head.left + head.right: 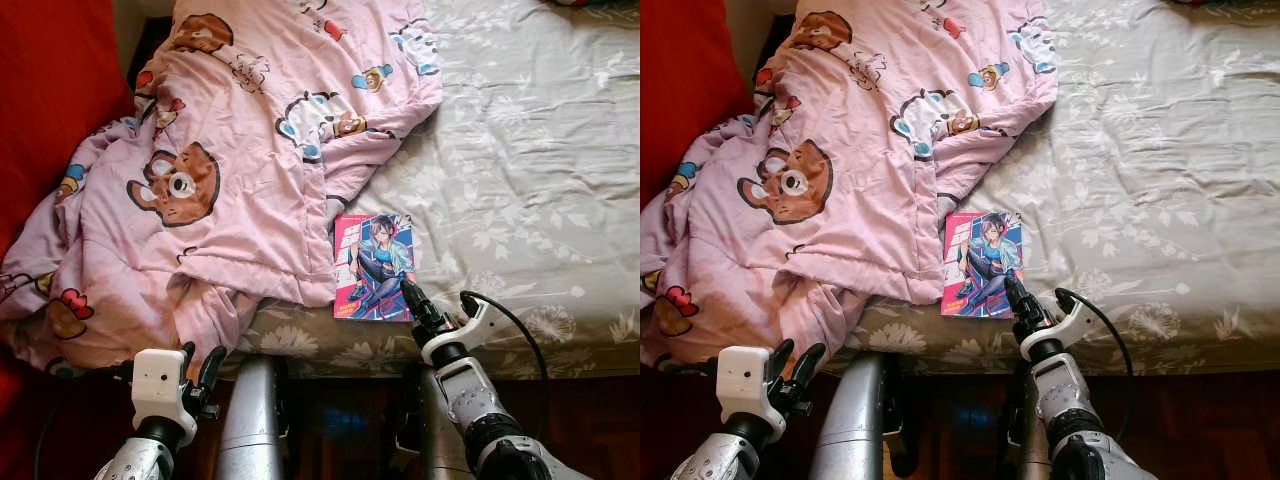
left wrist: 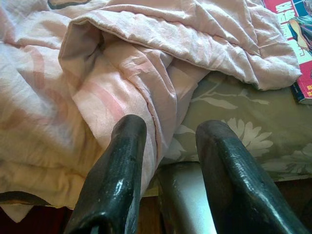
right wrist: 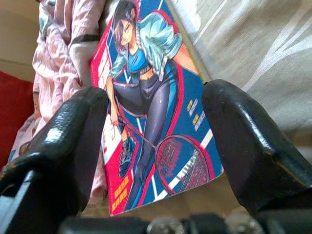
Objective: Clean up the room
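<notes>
A bed with a grey sheet printed with pale leaves and flowers (image 1: 520,180) spans the head camera's view, its near edge running across the lower part of the picture. A crumpled pink quilt printed with cartoon bears and animals (image 1: 230,170) covers the bed from about 9 to 12 o'clock and spills over the near edge at 8 o'clock. A red upholstered surface (image 1: 50,90) rises at 10 o'clock, beside the quilt.

A thin glossy book with a pink and blue cover showing a drawn figure with a tennis racket (image 1: 373,267) lies flat on the sheet just below centre, close to the bed's near edge, its left side touching the quilt's hem.

The right gripper (image 1: 412,297) reaches up from 5 o'clock, its black fingers at the book's near right corner. In the right wrist view the two black fingers (image 3: 243,141) stand spread apart on either side of the book (image 3: 151,112), clasping nothing.

The left gripper (image 1: 198,365) sits at 7 o'clock, in front of the bed's edge, above the overhanging quilt. In the left wrist view its fingers (image 2: 122,170) are parted and empty, pointing at the quilt's fold (image 2: 146,73) and the sheet's edge (image 2: 234,126).
</notes>
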Robot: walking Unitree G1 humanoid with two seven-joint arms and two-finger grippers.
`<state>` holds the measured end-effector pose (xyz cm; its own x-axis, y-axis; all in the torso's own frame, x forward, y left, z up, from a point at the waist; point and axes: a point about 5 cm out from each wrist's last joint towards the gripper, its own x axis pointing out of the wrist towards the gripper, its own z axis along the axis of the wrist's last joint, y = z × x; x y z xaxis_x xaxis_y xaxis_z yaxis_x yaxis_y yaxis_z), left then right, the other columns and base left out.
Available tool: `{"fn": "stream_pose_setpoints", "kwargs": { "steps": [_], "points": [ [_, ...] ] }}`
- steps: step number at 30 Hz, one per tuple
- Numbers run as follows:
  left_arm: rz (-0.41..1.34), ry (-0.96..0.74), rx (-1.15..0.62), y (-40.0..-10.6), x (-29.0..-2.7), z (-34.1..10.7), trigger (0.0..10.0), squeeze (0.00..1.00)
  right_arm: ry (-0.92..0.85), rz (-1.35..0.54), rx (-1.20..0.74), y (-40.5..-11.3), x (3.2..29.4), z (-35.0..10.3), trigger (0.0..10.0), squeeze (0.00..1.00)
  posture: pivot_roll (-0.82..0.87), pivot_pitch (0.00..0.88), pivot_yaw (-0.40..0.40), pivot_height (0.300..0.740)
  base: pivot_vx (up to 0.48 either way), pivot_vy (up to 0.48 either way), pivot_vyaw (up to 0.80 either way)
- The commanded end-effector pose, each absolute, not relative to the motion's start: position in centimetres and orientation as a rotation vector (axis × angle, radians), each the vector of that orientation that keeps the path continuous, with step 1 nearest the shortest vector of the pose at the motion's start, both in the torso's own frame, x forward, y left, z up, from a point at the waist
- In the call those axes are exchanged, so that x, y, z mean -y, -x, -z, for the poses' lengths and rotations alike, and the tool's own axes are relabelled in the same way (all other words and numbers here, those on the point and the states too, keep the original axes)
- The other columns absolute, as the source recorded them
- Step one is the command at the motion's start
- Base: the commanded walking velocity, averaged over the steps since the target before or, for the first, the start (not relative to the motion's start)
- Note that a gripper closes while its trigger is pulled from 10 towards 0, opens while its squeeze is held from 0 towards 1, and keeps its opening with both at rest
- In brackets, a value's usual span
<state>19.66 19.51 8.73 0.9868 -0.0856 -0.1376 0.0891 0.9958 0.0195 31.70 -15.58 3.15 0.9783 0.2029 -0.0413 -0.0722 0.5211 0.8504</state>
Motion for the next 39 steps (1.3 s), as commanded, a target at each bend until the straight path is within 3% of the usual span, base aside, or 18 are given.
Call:
{"fn": "stream_pose_setpoints", "kwargs": {
  "steps": [1, 8, 21, 39],
  "points": [
    [0.083, -0.049, -0.178, -19.1, -19.9, -8.1, 10.0, 0.00, -1.013, -0.108, -0.153, -30.9, 16.2, -2.2, 10.0, 0.00, 0.23, 0.323, 0.076, 0.596, 0.000, 0.000, 0.00],
    [0.086, -0.052, -0.177, -19.2, -19.9, -8.1, 10.0, 0.00, -0.993, -0.042, -0.159, -30.7, 16.8, -1.9, 10.0, 0.00, 0.23, 0.321, 0.080, 0.596, 0.000, 0.000, 0.00],
    [0.091, -0.054, -0.179, -19.2, -19.9, -8.2, 10.0, 0.00, -1.038, -0.169, -0.177, -30.8, 15.3, -2.1, 10.0, 0.00, 0.23, 0.324, 0.082, 0.596, 0.000, 0.000, 0.00],
    [0.105, -0.068, -0.198, -18.3, -19.7, -7.9, 10.0, 0.00, -1.035, -0.169, -0.220, -30.3, 15.3, -1.5, 10.0, 0.00, 0.24, 0.356, 0.089, 0.596, 0.000, 0.000, 0.00]
  ]
}}
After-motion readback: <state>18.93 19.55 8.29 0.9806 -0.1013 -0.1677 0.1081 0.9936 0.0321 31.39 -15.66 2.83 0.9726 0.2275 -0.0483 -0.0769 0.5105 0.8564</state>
